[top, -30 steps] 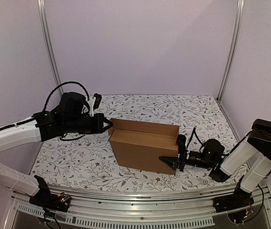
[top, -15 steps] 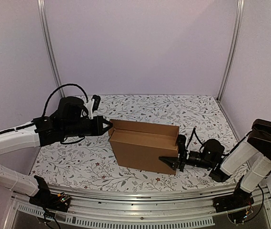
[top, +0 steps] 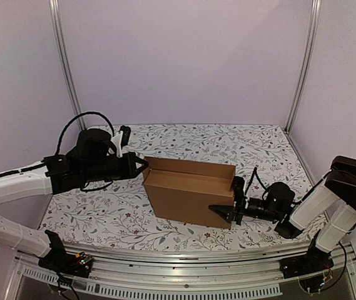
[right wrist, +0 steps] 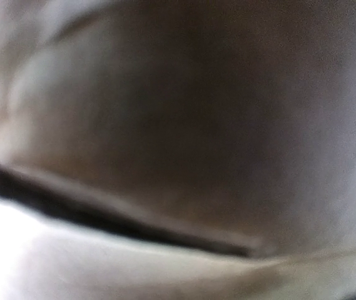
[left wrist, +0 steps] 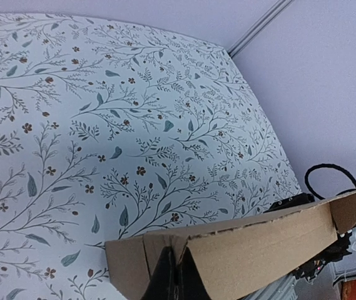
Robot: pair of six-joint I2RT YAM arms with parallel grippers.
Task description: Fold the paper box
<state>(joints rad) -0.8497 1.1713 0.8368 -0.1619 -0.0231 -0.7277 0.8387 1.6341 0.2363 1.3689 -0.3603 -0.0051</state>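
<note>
Top external: left claw (top: pixel 141 165) pinched shut at the paper box's (top: pixel 187 197) 9 o'clock end, right claw (top: pixel 223 194) spread apart against its 3 o'clock end on the desk (top: pixel 228 140).

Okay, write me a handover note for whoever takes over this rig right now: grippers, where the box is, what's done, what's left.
Left gripper: shut, tips against the upper left end of the paper box.
Right gripper: jaws apart astride the box's right front corner. Whether they squeeze it cannot be told; its wrist view is a blur.
Box: mid-table, standing on its base.
Done: walls raised into a box shape.
Left: top is open and the back panel stands upright; probably tuck the ends, then close it.
</note>
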